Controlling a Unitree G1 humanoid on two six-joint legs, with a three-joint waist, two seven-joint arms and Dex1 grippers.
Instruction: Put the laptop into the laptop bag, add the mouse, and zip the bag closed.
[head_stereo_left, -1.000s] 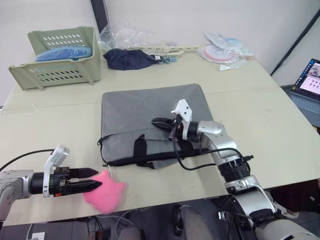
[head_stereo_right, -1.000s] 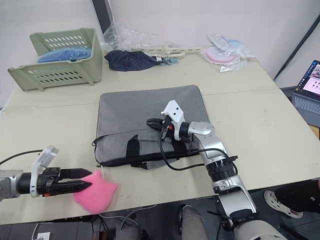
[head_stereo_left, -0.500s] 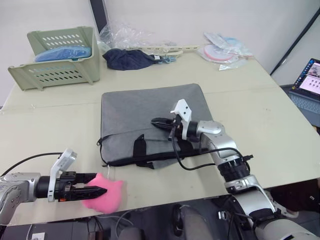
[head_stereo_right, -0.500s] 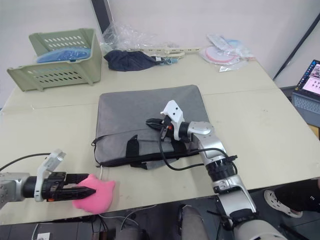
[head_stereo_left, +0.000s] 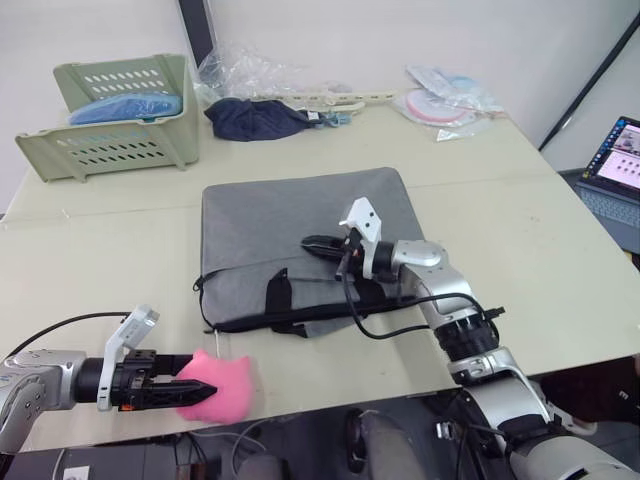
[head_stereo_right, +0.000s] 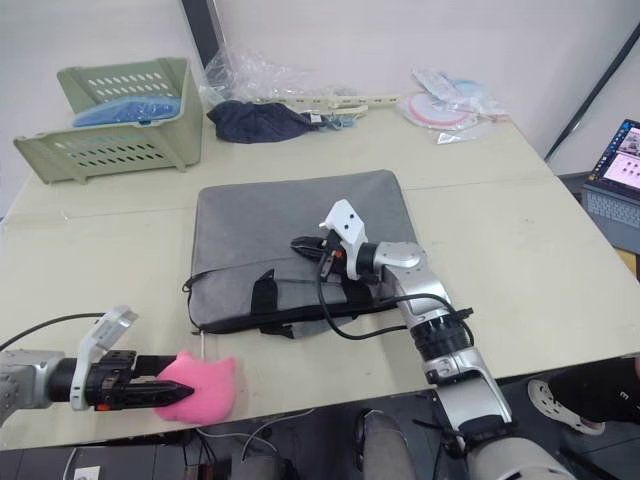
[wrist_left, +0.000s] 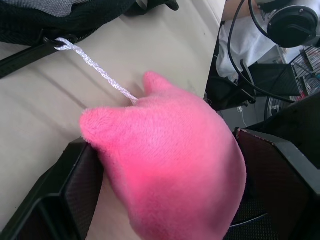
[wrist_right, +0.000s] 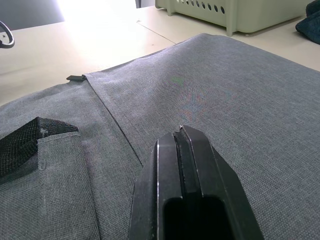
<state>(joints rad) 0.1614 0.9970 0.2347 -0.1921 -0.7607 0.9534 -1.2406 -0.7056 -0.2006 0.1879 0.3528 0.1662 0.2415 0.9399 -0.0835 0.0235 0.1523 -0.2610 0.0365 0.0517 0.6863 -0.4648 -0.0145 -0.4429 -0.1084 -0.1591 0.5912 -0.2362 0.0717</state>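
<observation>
Moved since prior: left claw, pink fuzzy lump shifted right along counter edge. Open around lump; cord to zipper. Right claw closed, empty, atop laptop bag, mid-counter. Pull steady along zip line, bag pinned.

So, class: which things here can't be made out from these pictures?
- Contents of the flat grey fabric laptop bag: head views, hidden by its fabric.
- Zipper state: head views, too small.
- Blue item in the pale green slotted plastic basket: walls hide most of it.
</observation>
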